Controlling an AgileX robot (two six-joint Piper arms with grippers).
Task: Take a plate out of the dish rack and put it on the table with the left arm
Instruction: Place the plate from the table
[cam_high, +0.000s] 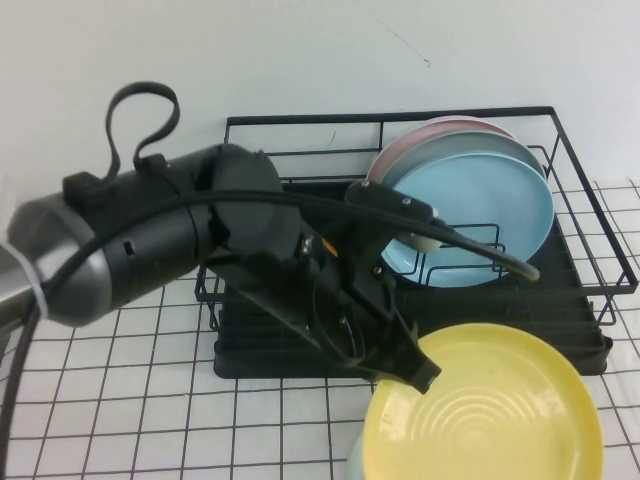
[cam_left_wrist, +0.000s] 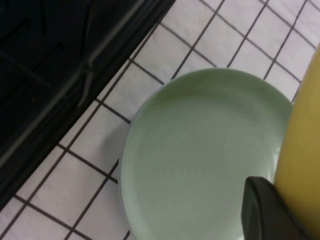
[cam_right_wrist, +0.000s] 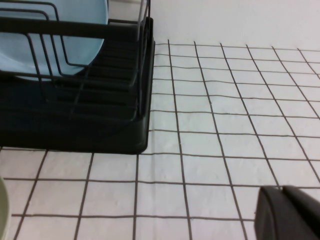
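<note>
My left gripper (cam_high: 418, 372) is shut on the far-left rim of the yellow plate (cam_high: 490, 412). It holds the plate in front of the black dish rack (cam_high: 258, 352), above the grid-cloth table (cam_high: 120, 400). In the left wrist view one black finger (cam_left_wrist: 265, 210) presses against the yellow plate (cam_left_wrist: 300, 135), which shows edge-on. A mint green plate (cam_left_wrist: 200, 150) lies flat on the table beneath it and peeks out under the yellow plate in the high view (cam_high: 353, 462). My right gripper (cam_right_wrist: 282, 190) is shut and empty, low over the table to the right of the rack (cam_right_wrist: 75, 115).
A light blue plate (cam_high: 480, 205) stands upright in the rack, with a pink plate (cam_high: 450, 125) behind it. The blue plate also shows in the right wrist view (cam_right_wrist: 50, 30). The grid cloth (cam_right_wrist: 225, 125) stretches to the right of the rack.
</note>
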